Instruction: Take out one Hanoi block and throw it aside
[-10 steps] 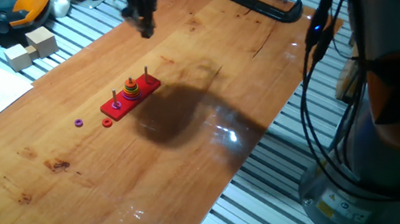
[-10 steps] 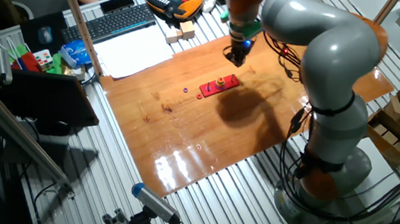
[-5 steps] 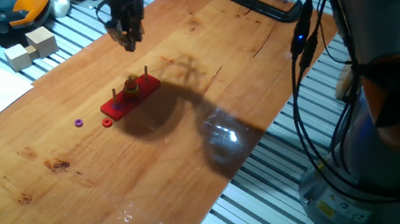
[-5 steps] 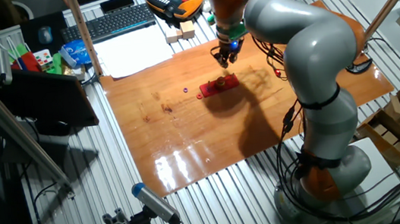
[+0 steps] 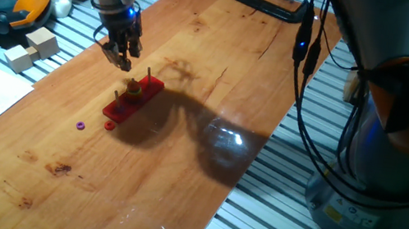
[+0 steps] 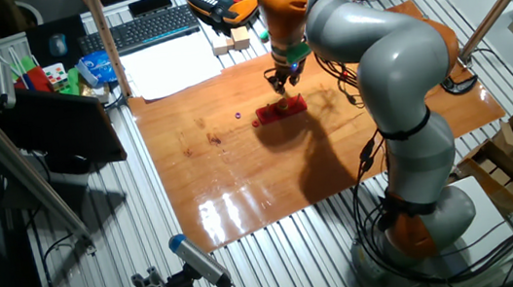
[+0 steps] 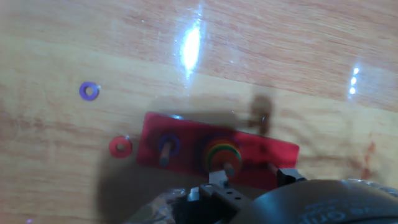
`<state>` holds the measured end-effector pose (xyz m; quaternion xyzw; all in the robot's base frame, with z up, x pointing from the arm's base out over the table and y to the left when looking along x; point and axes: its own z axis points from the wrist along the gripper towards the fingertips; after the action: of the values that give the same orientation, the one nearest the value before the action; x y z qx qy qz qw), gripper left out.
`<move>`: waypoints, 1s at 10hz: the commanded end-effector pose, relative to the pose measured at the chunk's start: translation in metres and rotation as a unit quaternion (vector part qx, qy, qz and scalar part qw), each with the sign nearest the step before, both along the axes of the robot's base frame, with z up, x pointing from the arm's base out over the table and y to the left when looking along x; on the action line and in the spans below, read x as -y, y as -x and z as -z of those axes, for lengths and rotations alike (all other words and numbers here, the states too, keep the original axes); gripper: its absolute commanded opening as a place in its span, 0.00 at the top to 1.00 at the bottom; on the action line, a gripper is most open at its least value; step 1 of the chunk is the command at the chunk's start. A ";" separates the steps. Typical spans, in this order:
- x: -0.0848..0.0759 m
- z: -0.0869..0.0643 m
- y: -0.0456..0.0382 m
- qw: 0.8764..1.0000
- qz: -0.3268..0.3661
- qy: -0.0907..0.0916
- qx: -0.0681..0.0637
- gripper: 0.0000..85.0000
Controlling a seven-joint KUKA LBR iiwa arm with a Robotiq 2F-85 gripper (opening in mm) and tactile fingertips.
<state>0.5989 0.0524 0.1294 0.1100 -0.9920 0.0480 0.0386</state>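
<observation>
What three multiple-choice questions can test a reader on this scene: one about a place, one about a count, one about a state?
1. Where does the orange-red ring lie?
A. on a peg
B. on the table beside the red base
C. in the gripper

2. How many rings lie loose on the table?
A. two
B. none
C. five

3. What is the gripper doing?
A. resting flat on the table
B. lifting the base
C. hanging over the base

Answers: 1 B, the ring lies at the base's end. 2 A, the orange-red ring and the purple ring. 3 C, it is above the pegs.
</observation>
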 end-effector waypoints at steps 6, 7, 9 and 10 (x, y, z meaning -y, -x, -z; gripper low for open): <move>-0.007 0.026 0.0024 1.000 -0.001 -0.014 0.000 0.42; -0.006 0.030 0.0028 1.000 -0.002 -0.017 0.002 0.42; -0.006 0.036 0.0027 1.000 -0.003 -0.018 0.002 0.42; -0.006 0.039 0.0029 1.000 -0.004 -0.019 0.002 0.42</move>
<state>0.5958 0.0580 0.0898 0.1147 -0.9924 0.0294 0.0341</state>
